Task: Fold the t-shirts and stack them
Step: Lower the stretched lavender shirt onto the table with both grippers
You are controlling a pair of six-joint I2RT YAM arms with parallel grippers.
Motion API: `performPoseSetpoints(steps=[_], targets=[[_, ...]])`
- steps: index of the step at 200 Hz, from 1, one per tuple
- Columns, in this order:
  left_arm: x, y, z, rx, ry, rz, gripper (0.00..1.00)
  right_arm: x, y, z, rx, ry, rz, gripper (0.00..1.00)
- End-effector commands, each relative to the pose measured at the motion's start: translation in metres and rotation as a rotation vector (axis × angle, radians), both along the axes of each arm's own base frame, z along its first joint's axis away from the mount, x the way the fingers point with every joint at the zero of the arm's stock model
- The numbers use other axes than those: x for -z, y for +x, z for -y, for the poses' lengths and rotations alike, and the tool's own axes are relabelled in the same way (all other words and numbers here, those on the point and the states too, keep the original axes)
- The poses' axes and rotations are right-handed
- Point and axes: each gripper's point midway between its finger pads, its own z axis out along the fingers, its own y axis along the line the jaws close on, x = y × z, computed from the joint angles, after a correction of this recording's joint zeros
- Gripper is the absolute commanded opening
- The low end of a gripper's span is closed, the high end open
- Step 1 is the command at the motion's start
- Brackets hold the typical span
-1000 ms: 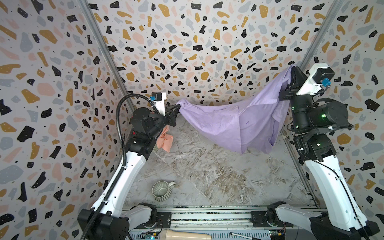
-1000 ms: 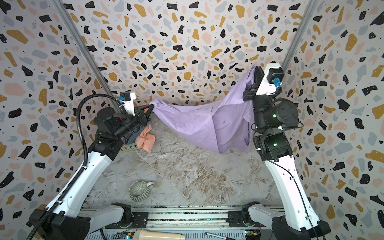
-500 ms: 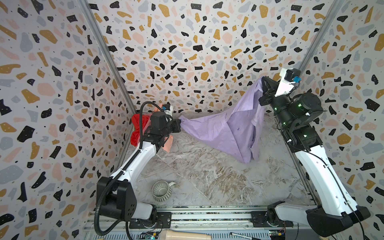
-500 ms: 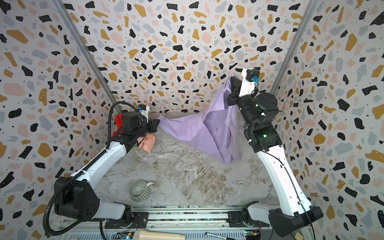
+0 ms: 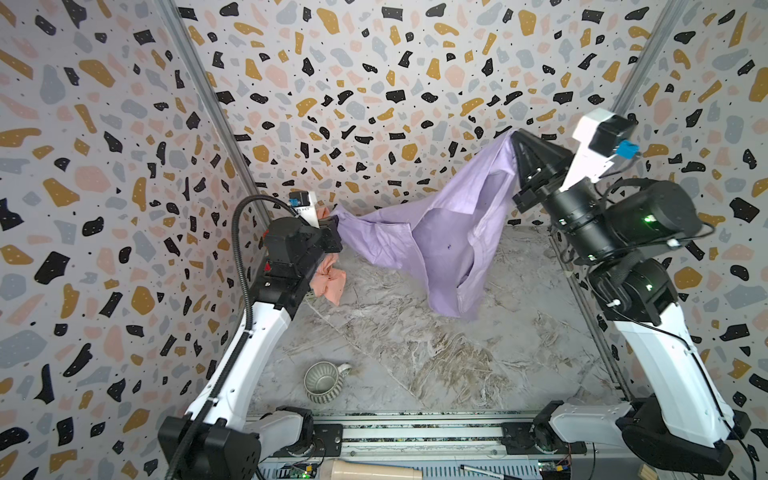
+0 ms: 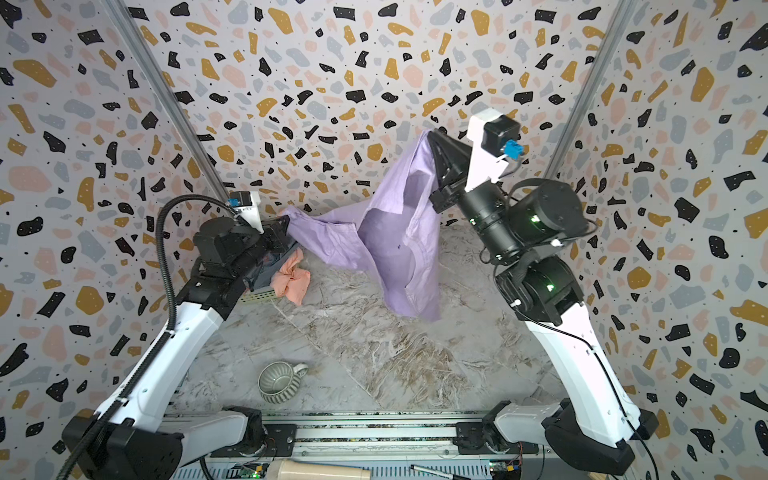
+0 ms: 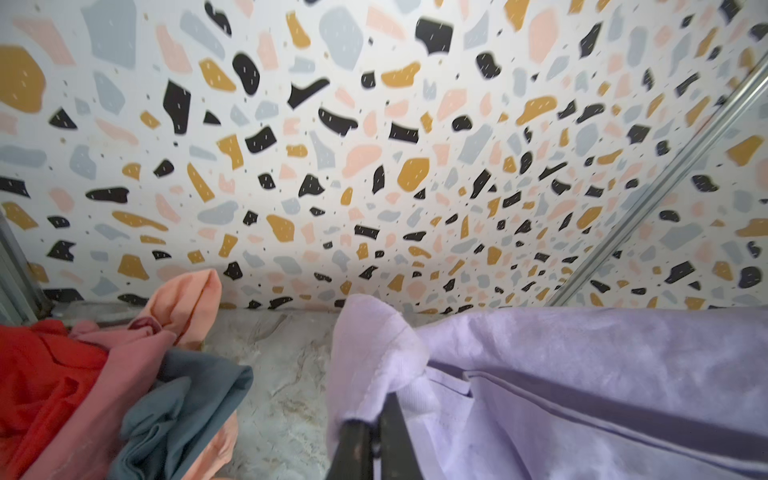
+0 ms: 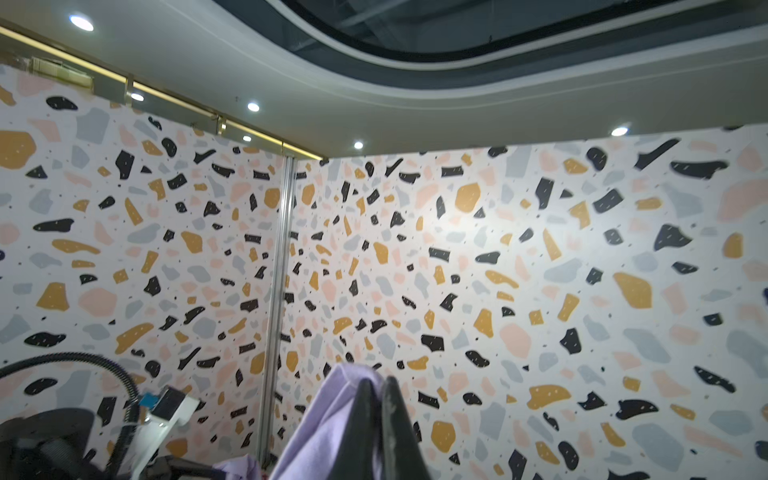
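1. Walls: white w/ a terrazzo print all round, blobs in black, mustard, peach & grey-blue plus tiny specks. Same print on back, left & right sides.
2. Corners: bare metal post at back left, 2nd post at back right, both running up out of frame.
3. Tabletop: grey marble look w/ brownish streaks, esp. toward the front.
4. Right wrist view looks over the walls' top edge: ceiling is plain off-white, w/ a dark curved band sweeping across it.
5. Light: small round recessed spots in the ceiling, all lit. Gold-ish trim strip runs just above the wall top, a bit shiny.
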Motion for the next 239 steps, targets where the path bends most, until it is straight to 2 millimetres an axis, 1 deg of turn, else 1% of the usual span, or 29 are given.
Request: performPoseSetpoints(steps=[1,16,28,41,52,59,73,94,106,119,125,127,130,131,132,138,140,147,148,149,150,155,163,173,179,186,204,224,239], targets=[[-0.057,-0.029,-0.001,0.027,-0.018,0.167,0.0,-0.028,-0.021,0.036,0.134,0.036,0.102,0.0],[-0.068,-0.039,-0.002,0.029,-0.024,0.192,0.0,-0.023,-0.014,0.048,0.229,0.032,0.098,0.0],[-0.07,-0.04,-0.001,0.041,-0.033,0.196,0.0,-0.011,-0.002,0.057,0.322,0.039,0.081,0.0],[-0.063,-0.035,0.006,0.073,-0.052,0.182,0.0,0.008,0.014,0.056,0.389,0.009,0.069,0.0],[-0.052,-0.027,0.011,0.095,-0.07,0.155,0.0,0.029,0.035,0.054,0.444,-0.023,0.028,0.0],[-0.042,-0.019,0.014,0.106,-0.076,0.133,0.0,0.041,0.049,0.055,0.475,-0.044,-0.001,0.0],[-0.018,-0.003,0.022,0.137,-0.096,0.085,0.0,0.08,0.093,0.063,0.536,-0.078,-0.096,0.0],[0.028,0.026,0.039,0.202,-0.139,-0.004,0.0,0.146,0.158,0.097,0.554,-0.063,-0.26,0.0],[0.062,0.045,0.05,0.238,-0.15,-0.086,0.0,0.185,0.191,0.112,0.552,-0.057,-0.352,0.0],[0.094,0.065,0.063,0.283,-0.146,-0.146,0.17,0.229,0.228,0.119,0.526,-0.085,-0.445,0.0],[0.109,0.076,0.065,0.276,-0.139,-0.182,0.22,0.25,0.244,0.121,0.518,-0.091,-0.483,0.01],[0.114,0.08,0.065,0.272,-0.138,-0.193,0.23,0.252,0.246,0.122,0.518,-0.09,-0.487,0.01],[0.119,0.084,0.066,0.268,-0.135,-0.203,0.26,0.267,0.258,0.122,0.509,-0.102,-0.514,0.04],[0.122,0.086,0.066,0.267,-0.133,-0.208,0.26,0.267,0.258,0.122,0.509,-0.102,-0.514,0.04],[0.124,0.087,0.066,0.266,-0.132,-0.211,0.27,0.274,0.263,0.122,0.501,-0.106,-0.526,0.05],[0.134,0.096,0.065,0.248,-0.121,-0.228,0.34,0.295,0.279,0.122,0.487,-0.12,-0.563,0.12],[0.136,0.1,0.064,0.236,-0.121,-0.232,0.37,0.298,0.281,0.122,0.487,-0.121,-0.569,0.14],[0.14,0.111,0.061,0.204,-0.11,-0.236,0.42,0.319,0.3,0.125,0.49,-0.134,-0.611,0.29],[0.143,0.112,0.06,0.199,-0.105,-0.248,0.42,0.319,0.3,0.125,0.49,-0.134,-0.611,0.29],[0.144,0.113,0.06,0.195,-0.1,-0.253,0.43,0.323,0.303,0.126,0.492,-0.138,-0.619,0.35],[0.147,0.114,0.06,0.191,-0.096,-0.262,0.43,0.323,0.303,0.126,0.492,-0.138,-0.619,0.35],[0.15,0.119,0.057,0.171,-0.08,-0.272,0.46,0.339,0.316,0.129,0.497,-0.149,-0.654,0.48],[0.153,0.127,0.052,0.133,-0.065,-0.281,0.5,0.354,0.328,0.133,0.505,-0.157,-0.698,0.54],[0.153,0.132,0.048,0.105,-0.043,-0.285,0.59,0.365,0.335,0.137,0.521,-0.155,-0.74,0.56],[0.153,0.133,0.045,0.085,-0.033,-0.292,0.61,0.37,0.335,0.138,0.525,-0.152,-0.757,0.58],[0.155,0.132,0.042,0.067,-0.02,-0.3,0.62,0.372,0.332,0.139,0.526,-0.148,-0.763,0.64],[0.165,0.122,0.046,0.048,0.038,-0.338,0.62,0.375,0.319,0.141,0.528,-0.126,-0.794,0.66],[0.188,0.101,0.069,0.076,0.151,-0.41,0.62,0.388,0.3,0.145,0.536,-0.09,-0.899,0.66],[0.209,0.078,0.095,0.129,0.225,-0.457,0.61,0.403,0.279,0.144,0.517,-0.063,-0.97,0.66]])
